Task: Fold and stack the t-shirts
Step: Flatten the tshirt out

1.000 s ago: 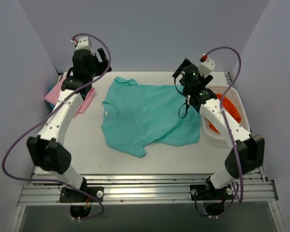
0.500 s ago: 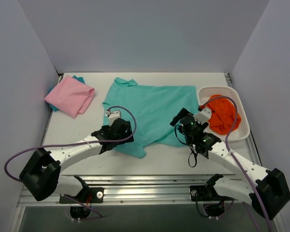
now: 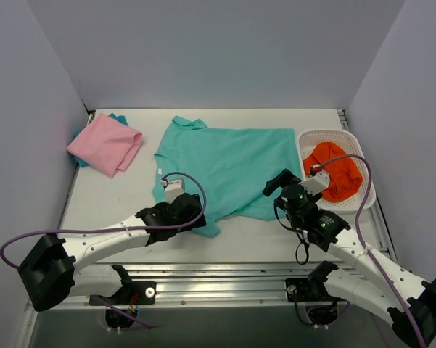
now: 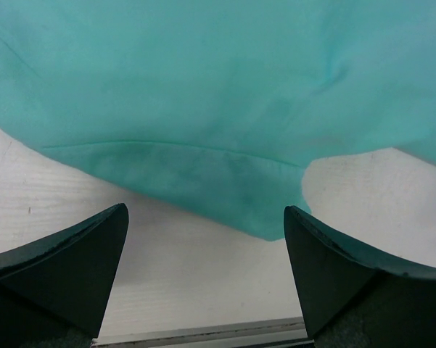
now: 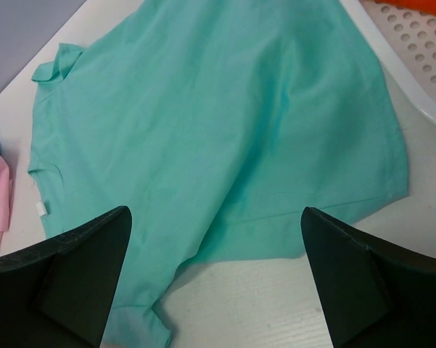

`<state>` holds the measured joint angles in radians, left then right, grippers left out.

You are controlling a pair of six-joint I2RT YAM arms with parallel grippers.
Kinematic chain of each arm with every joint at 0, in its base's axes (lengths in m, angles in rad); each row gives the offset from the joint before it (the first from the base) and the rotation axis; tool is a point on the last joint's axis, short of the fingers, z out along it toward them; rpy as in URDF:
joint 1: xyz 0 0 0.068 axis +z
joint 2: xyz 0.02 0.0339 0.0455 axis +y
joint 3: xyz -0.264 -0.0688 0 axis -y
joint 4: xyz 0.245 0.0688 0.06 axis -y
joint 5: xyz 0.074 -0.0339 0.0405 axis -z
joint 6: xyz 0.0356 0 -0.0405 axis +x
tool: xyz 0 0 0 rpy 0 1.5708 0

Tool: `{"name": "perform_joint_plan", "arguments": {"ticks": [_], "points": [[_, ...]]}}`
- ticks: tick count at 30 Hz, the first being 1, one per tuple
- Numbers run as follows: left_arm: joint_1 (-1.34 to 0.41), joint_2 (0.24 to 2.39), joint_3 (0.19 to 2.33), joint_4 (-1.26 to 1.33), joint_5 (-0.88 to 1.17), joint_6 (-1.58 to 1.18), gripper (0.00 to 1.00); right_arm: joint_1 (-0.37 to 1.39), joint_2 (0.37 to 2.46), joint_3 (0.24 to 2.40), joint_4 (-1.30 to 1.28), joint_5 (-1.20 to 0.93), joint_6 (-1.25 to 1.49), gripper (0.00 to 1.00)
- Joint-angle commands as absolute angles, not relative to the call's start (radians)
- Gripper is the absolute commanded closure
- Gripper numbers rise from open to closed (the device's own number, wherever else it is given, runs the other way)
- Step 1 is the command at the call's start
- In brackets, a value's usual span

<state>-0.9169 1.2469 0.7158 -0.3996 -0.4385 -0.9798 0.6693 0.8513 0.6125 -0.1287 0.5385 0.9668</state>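
A large mint-teal t-shirt (image 3: pixel 225 163) lies spread flat mid-table, neck to the left. A folded pink t-shirt (image 3: pixel 105 145) lies at the far left, over a bit of teal cloth. My left gripper (image 3: pixel 194 220) is open and empty, low over the teal shirt's near corner; in the left wrist view the gripper (image 4: pixel 207 279) hangs over bare table just short of the hem (image 4: pixel 203 156). My right gripper (image 3: pixel 276 187) is open and empty at the shirt's near right hem; in the right wrist view the gripper (image 5: pixel 214 283) faces the shirt (image 5: pixel 218 123).
A white lattice basket (image 3: pixel 312 138) stands at the right with orange cloth (image 3: pixel 337 170) in it; its rim (image 5: pixel 413 51) shows in the right wrist view. The table's front rail (image 3: pixel 225 272) runs in front of both grippers. Walls close in left and right.
Both arms have swung from the back of the table down to the teal shirt's near edge. Over the last half second they settled a little lower and nearer the front. The shirts have not moved.
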Motion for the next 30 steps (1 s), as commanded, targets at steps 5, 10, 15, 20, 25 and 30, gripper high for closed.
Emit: {"name": "perform_joint_plan", "arguments": {"ticks": [5,10,15,20,25,30], "points": [[-0.951,1.177,0.655,-0.477,-0.482,-1.043,0.03,0.673,0.888,0.428,-0.011,0.396,1.061,0.02],[-0.948,1.236,0.652,-0.482,-0.512,-1.051,0.03,0.646,1.023,0.368,0.118,0.357,1.078,0.04],[-0.94,1.275,0.675,-0.465,-0.522,-1.031,0.04,0.578,1.1,0.357,0.166,0.321,1.054,0.05],[-0.911,1.292,0.664,-0.434,-0.514,-1.006,0.04,0.496,1.016,0.365,0.082,0.368,1.008,0.05],[-0.855,1.301,0.643,-0.391,-0.468,-0.966,0.04,0.425,0.945,0.383,0.017,0.41,0.969,0.06],[-0.825,1.298,0.638,-0.379,-0.456,-0.94,0.04,0.393,1.008,0.387,0.038,0.35,0.968,0.06]]}}
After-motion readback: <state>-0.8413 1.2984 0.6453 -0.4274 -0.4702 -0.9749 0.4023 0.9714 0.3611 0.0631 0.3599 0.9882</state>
